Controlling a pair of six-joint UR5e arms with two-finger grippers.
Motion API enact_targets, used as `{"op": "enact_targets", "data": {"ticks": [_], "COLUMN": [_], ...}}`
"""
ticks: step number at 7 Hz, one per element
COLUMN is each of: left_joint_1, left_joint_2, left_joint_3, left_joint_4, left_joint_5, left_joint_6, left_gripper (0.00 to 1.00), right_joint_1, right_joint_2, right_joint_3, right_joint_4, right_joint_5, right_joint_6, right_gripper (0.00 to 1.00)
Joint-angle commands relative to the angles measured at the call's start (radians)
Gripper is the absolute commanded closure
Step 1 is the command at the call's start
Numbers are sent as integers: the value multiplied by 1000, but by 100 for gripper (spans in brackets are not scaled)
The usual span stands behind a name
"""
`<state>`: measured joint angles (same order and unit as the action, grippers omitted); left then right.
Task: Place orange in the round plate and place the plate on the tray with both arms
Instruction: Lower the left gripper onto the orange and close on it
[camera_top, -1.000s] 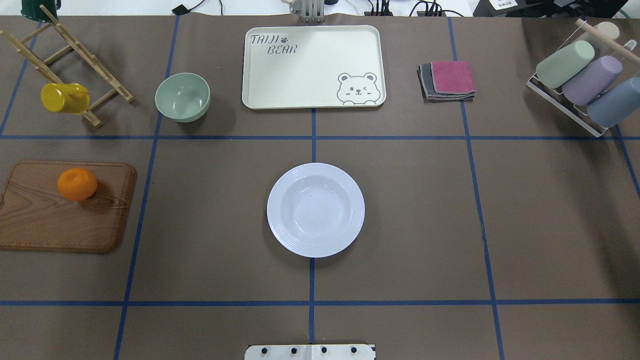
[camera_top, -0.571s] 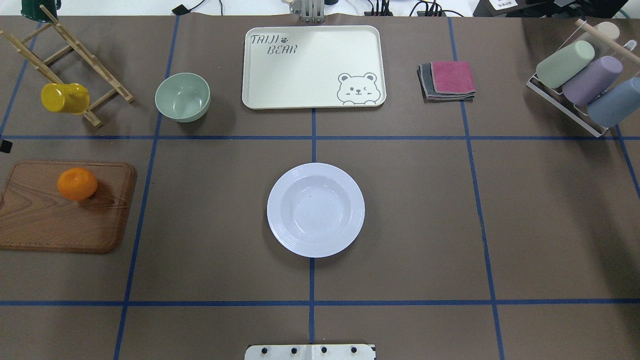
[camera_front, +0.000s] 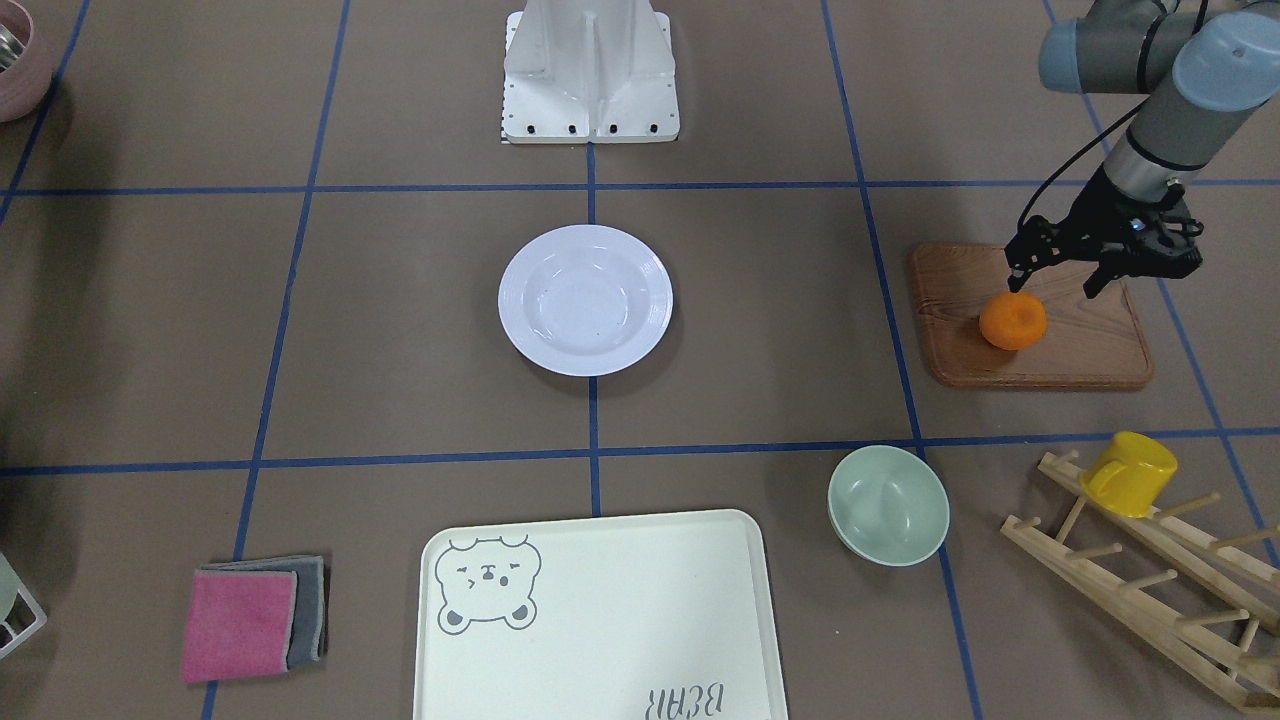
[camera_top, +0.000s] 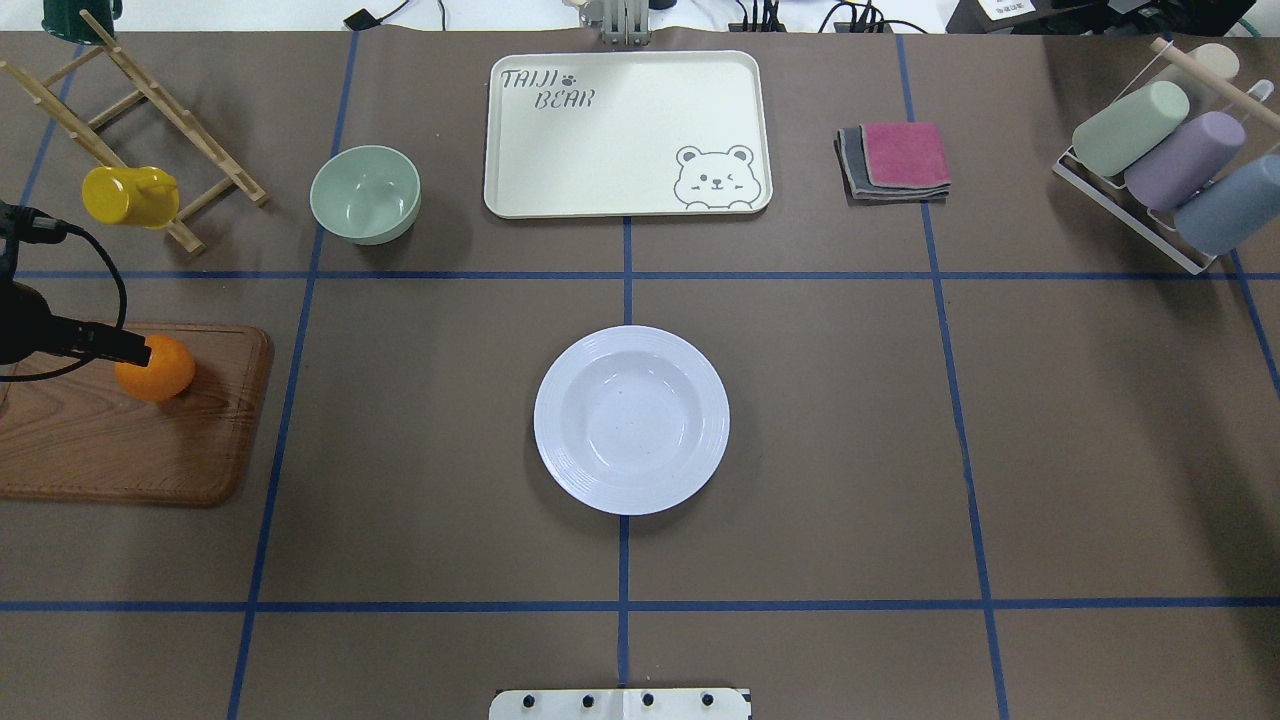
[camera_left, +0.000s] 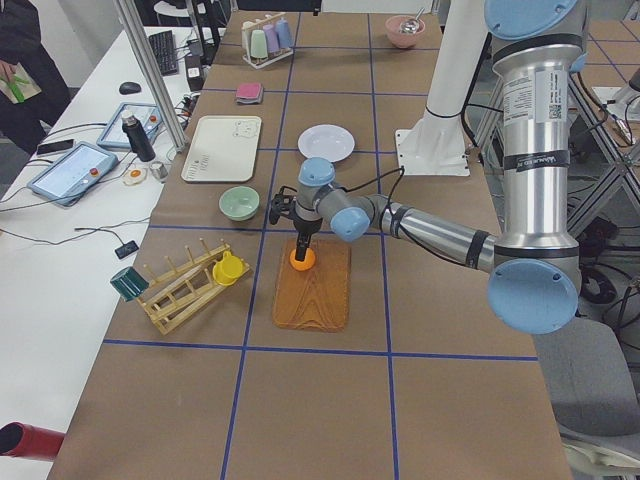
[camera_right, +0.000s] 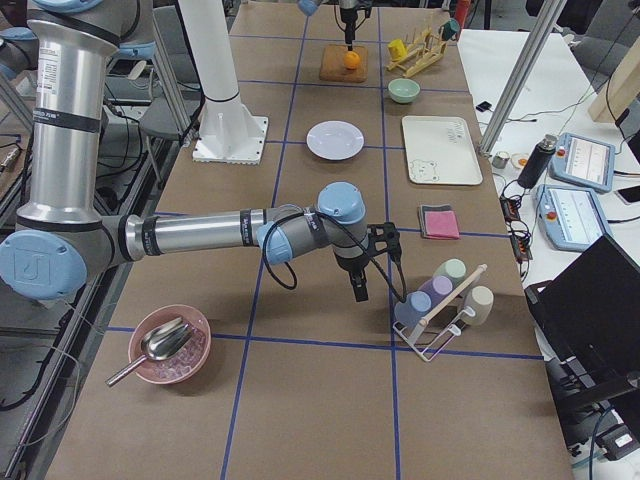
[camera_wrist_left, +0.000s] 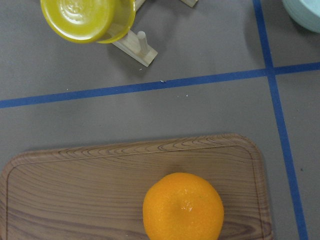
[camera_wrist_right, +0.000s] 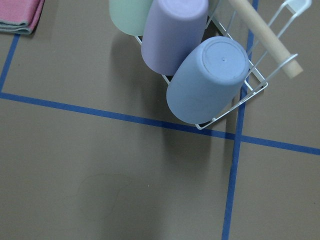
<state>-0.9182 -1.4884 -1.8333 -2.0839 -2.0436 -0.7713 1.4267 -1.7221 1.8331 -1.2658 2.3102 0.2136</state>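
The orange (camera_front: 1012, 322) lies on a brown wooden board (camera_front: 1040, 345) at the table's left end. It also shows low in the left wrist view, orange (camera_wrist_left: 183, 206). My left gripper (camera_front: 1055, 282) hangs open just above the board, to the left of the orange, one fingertip (camera_top: 125, 350) over the fruit's edge. The round white plate (camera_top: 631, 420) sits bare at the table's centre. The cream tray (camera_top: 627, 133) with the bear drawing lies beyond it. My right gripper (camera_right: 357, 285) hovers far off near the cup rack; it is open.
A pale green bowl (camera_top: 365, 193) stands left of the tray. A yellow cup (camera_top: 130, 195) hangs on a wooden rack (camera_top: 150, 110). Folded cloths (camera_top: 895, 160) and a wire rack of cups (camera_top: 1160, 160) are at the right. A pink bowl (camera_right: 170, 345) holds a scoop.
My left arm has come into the overhead view from the left edge and now reaches over the board to the orange. Plate, tray and orange have not moved.
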Motion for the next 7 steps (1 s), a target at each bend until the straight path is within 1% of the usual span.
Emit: {"op": "enact_targets", "data": {"ticks": [1, 3, 5, 7], "left_joint_1": [21, 22, 45, 67], "left_joint_2": [-32, -47, -49, -49], "left_joint_3": [74, 81, 115, 111], "left_joint_4": [-71, -70, -71, -70], "left_joint_5": [10, 6, 13, 23], "left_joint_6": [-14, -14, -11, -22], "left_gripper": [1, 1, 1, 1], "right_joint_1": [0, 0, 0, 0], "right_joint_2": [-1, -2, -4, -4], "right_joint_3": [0, 0, 0, -1], "right_joint_4": [0, 0, 0, 0], "right_joint_5": [0, -1, -2, -11], "right_joint_6": [-5, -5, -5, -5], "right_gripper": [0, 0, 0, 0]}}
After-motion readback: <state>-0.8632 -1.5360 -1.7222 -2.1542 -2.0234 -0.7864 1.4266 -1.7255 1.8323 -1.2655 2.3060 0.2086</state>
